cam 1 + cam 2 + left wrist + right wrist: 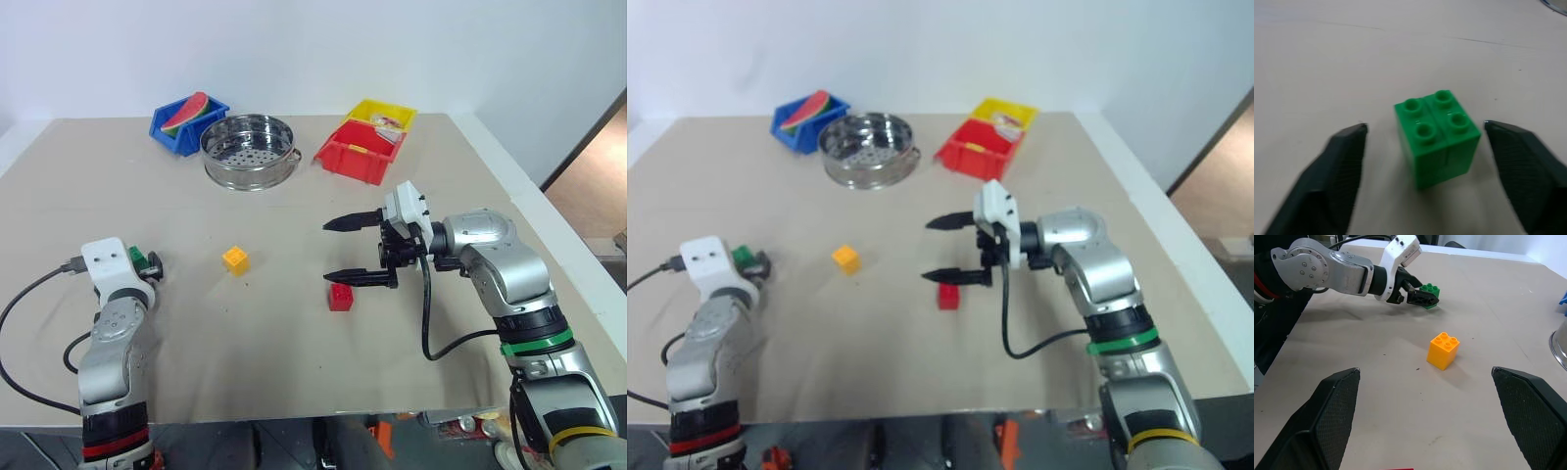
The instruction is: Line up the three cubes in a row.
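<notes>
While the left gripper (1422,147) straddled the green cube (1437,136) with gaps either side, risked nudging it askew on an off-centre close. From the head, sat at the table's (294,372) nine o'clock edge, half hidden behind that wrist; yellow-orange cube (235,259) centre, red cube (340,296) beneath the wide-open right gripper (335,251). In the right wrist view, red cut off to a sliver.

— What colours are the three cubes?
— One is a green cube (1437,135), one a yellow-orange cube (235,259), one a red cube (340,297), all on a beige table (294,343).
— And the claws?
— The left claw (1425,147) and the right claw (351,250) both have black fingers.
</notes>
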Motion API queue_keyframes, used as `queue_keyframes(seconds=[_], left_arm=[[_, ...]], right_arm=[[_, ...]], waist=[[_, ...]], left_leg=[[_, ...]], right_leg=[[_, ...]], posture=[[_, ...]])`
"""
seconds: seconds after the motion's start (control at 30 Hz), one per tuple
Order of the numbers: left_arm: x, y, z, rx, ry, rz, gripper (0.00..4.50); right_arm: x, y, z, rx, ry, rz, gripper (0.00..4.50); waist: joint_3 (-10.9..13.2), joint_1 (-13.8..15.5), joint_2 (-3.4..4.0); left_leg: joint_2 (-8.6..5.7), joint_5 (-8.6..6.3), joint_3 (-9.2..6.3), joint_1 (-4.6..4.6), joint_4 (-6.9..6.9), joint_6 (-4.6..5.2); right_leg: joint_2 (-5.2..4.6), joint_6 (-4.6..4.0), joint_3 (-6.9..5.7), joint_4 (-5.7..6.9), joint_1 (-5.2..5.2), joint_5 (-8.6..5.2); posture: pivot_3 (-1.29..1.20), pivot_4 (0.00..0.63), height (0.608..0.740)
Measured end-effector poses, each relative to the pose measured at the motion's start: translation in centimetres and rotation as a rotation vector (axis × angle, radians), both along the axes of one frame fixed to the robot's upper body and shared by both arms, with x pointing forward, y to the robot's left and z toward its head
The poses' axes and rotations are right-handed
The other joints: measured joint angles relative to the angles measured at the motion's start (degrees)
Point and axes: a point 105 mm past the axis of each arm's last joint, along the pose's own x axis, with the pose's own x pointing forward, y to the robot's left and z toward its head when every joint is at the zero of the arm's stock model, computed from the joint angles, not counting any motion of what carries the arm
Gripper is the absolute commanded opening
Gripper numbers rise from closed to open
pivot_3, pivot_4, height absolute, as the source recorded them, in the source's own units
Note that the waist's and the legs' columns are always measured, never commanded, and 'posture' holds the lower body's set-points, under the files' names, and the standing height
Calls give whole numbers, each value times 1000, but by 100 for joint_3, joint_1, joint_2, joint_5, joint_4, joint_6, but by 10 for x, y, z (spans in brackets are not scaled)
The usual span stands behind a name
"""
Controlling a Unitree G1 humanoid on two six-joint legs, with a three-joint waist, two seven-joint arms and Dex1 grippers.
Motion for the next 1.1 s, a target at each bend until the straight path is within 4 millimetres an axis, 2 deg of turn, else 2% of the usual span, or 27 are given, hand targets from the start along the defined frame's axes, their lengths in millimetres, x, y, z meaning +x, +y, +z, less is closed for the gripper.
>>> queue_keyframes(seconds=[0.13, 0.33, 0.47, 0.53, 0.63, 0.7, 0.8, 0.9, 0.97, 1.03, 1.1], left_arm=[[2, 1, -2, -8, 8, 5, 1306], [4, 3, -2, -11, 8, -6, 1285], [4, 5, 2, 8, -3, -98, 1285], [4, 7, 13, 33, -39, -197, 1285], [3, 3, 40, 114, -109, -415, 1285], [0, -11, 59, 162, -148, -611, 1285], [-9, -47, 94, 260, -184, -948, 1285], [-14, -85, 122, 337, -217, -1211, 1285], [-18, -113, 120, 355, -201, -1368, 1285], [-22, -143, 106, 336, -145, -1524, 1285], [-27, -164, 93, 315, -106, -1631, 1285]], right_arm=[[0, -1, 0, -2, -3, -3, 4500], [0, -2, 0, -6, -6, -5, 4500], [0, -2, 1, -5, -7, -5, 4500], [1, -3, 1, -1, -3, -9, 4500], [-1, -3, 4, 17, 16, -5, 4500], [-3, -2, 6, 22, 20, 3, 4500], [-4, -7, 10, 25, 33, -17, 4500], [-3, -19, 18, 37, 51, -69, 4500], [-4, -26, 19, 37, 51, -101, 4500], [-4, -32, 19, 44, 44, -132, 4500], [-4, -35, 17, 46, 43, -157, 4500]], waist=[[0, 2, 0], [0, 2, 0], [0, -5, 0], [1, -5, -1], [1, -1, 0], [2, -1, -1], [6, 16, -5], [6, 27, -6], [6, 10, -6], [6, 3, -6], [7, -18, -6]], left_leg=[[0, 0, -3, -1, 0, 0], [-1, 1, -2, 2, 0, 0], [3, 1, -3, 0, -1, -1], [5, 1, -3, -3, -2, -1], [4, 1, -4, -6, -3, -1], [3, 1, -2, -8, -2, -2], [-3, 3, -3, -15, 0, -4], [-16, 4, 0, -16, 0, -6], [-18, 3, 6, -15, 0, -6], [-18, 2, 11, -16, -1, -5], [-14, 0, 16, -16, -3, -1]], right_leg=[[0, 0, -1, 0, 1, 0], [0, 1, -1, 0, 1, 2], [3, 0, -2, 0, -2, 1], [4, -2, -3, 0, -5, 0], [3, -5, -8, 0, -7, -2], [0, -5, -8, 0, -8, -2], [-7, -4, -11, -3, -10, -3], [-14, 3, -5, -9, -6, -3], [-16, 10, 2, -13, -5, -4], [-14, 14, 8, -13, -8, -6], [-8, 13, 15, -12, -12, -6]], posture=[[0, 150, 740], [0, 150, 740], [0, 150, 740], [0, 150, 740], [0, 150, 740], [0, 150, 740], [0, 150, 740], [0, 150, 740], [0, 150, 740], [0, 150, 740], [0, 150, 740]])
